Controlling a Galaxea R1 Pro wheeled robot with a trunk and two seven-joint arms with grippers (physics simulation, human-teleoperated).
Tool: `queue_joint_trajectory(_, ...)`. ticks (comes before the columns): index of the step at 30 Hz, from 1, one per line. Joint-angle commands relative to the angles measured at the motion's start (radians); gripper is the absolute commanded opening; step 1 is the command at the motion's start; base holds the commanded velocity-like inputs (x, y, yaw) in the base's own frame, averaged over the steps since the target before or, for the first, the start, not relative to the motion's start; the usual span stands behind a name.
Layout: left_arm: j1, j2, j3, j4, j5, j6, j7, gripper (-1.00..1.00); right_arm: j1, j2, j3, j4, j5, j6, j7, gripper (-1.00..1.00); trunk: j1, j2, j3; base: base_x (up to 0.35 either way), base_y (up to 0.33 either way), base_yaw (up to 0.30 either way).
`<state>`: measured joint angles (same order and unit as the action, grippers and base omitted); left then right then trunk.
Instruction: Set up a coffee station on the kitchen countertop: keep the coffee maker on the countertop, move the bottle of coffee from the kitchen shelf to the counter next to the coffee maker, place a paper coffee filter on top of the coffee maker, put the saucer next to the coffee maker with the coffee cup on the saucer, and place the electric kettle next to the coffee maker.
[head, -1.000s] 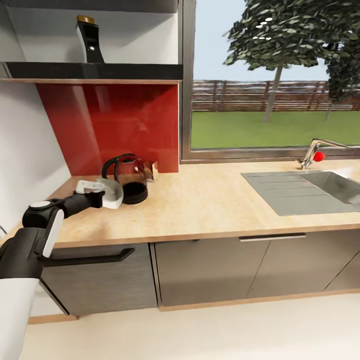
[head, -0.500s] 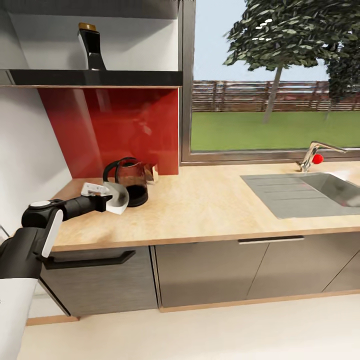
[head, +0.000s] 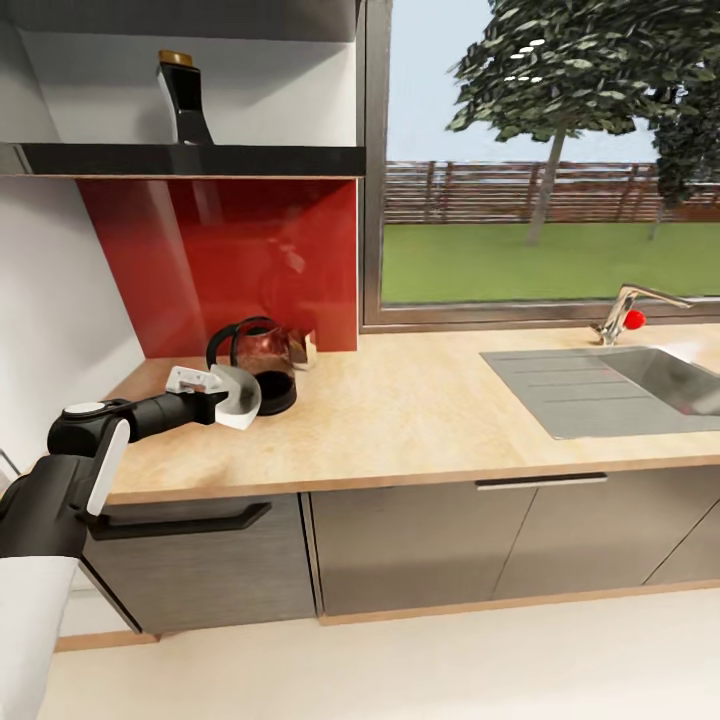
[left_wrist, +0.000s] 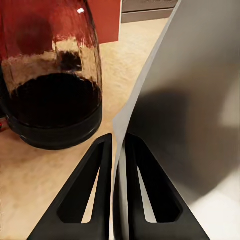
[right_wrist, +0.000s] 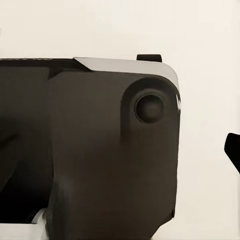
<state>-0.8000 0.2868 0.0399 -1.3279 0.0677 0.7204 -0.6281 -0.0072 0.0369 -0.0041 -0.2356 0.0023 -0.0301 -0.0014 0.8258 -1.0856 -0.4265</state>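
The robot's left pincer (head: 222, 397) reaches over the light beige wood-look surface (head: 420, 410), its two black fingers (left_wrist: 95, 195) pressed onto the thin edge of a curved white paper coffee filter. The filter is held tilted, above the surface. Just beside it, toward the red wall panel (head: 230, 255), stands the rounded kettle with a smoky brownish see-through body and black base (head: 262, 362). On the dark shelf (head: 190, 158) above stands a dark bottle with a yellow cap (head: 182, 98). A steel sink (head: 640, 380) lies well apart.
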Motion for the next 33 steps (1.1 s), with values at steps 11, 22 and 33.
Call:
queue_joint_trajectory(11, -0.001, -0.002, 0.004, 0.004, 0.003, 0.004, -0.001, -1.0, -0.001, -0.001, -0.002, -0.027, -0.002, -0.001, 0.001, 1.0, -0.042, 0.077, 0.036, 0.0, 0.0, -0.06)
queue_joint_trajectory(22, -0.001, -0.003, 0.002, 0.007, 0.003, 0.005, -0.001, -1.0, -0.001, -0.002, -0.002, -0.028, -0.002, -0.001, 0.0, 1.0, -0.084, 0.154, 0.073, 0.0, 0.0, -0.271)
queue_joint_trajectory(33, 0.0, -0.007, -0.031, 0.009, 0.004, 0.004, -0.001, -1.0, -0.001, -0.001, -0.002, -0.028, -0.003, -0.001, 0.0, 1.0, -0.127, 0.231, 0.105, 0.0, 0.0, -0.297)
